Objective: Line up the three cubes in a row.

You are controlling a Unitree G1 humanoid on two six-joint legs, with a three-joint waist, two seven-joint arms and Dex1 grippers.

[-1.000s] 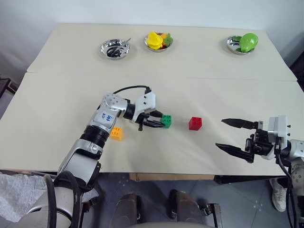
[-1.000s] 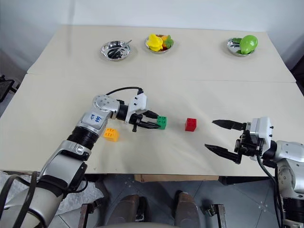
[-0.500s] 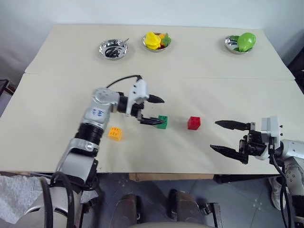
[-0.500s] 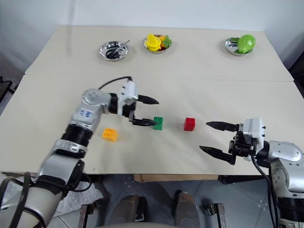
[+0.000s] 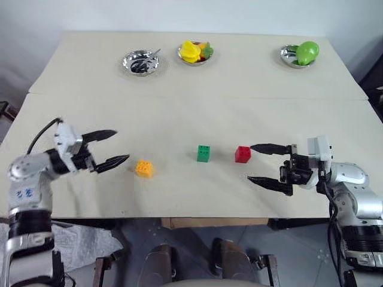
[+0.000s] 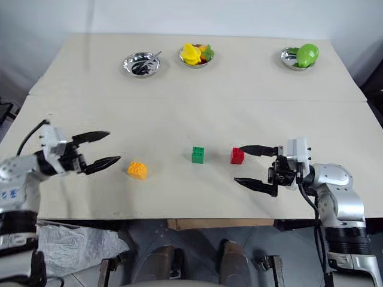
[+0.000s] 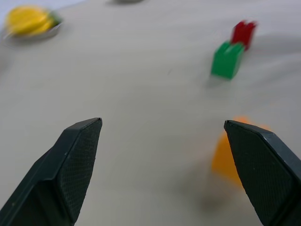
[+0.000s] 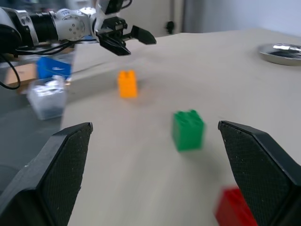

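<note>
left jaws withdrawn, green cube released

Silver-grey jointed arms with black ribbed collars and white wrist housings; left gripper and right gripper each with two tapered black fingers, pads cross-hatched; black cables looping at wrists; blue markings on left forearm

Two pale beige tables butted together, seam running across. Near table: yellow-orange cube, green cube, red cube, roughly in a row, apart from one another. Far table: three steel bowls, two of them holding fruit.
</note>
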